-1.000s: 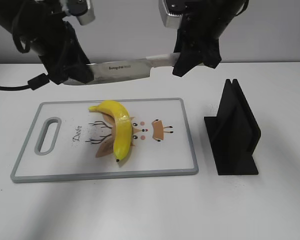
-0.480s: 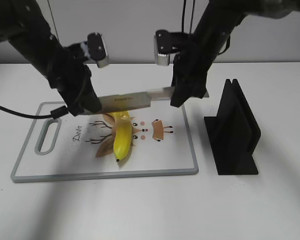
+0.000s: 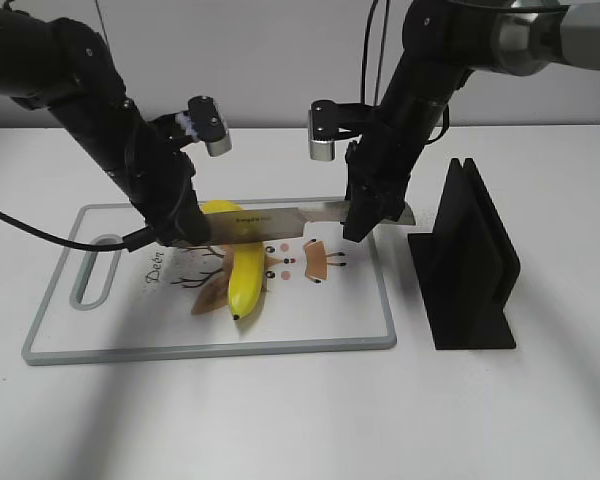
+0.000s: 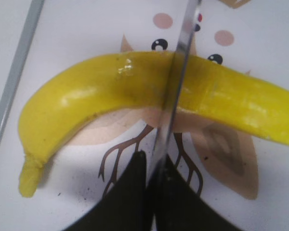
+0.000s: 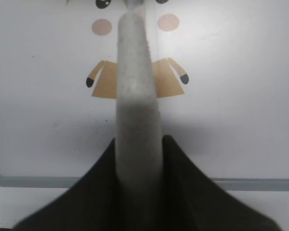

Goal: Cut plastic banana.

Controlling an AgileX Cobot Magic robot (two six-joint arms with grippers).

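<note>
The yellow plastic banana lies on the white cutting board; it also fills the left wrist view. A steel knife lies level across the banana's upper half, its blade resting on the banana's mid-length. My left gripper is shut on the blade's tip end. My right gripper is shut on the knife's white handle at the board's right side.
A black slotted knife stand stands on the white table right of the board. The board has a grey rim, a handle slot at its left and a printed deer figure.
Both arms have lowered the knife nearly straight down from well above, onto the banana. The banana has not moved.
</note>
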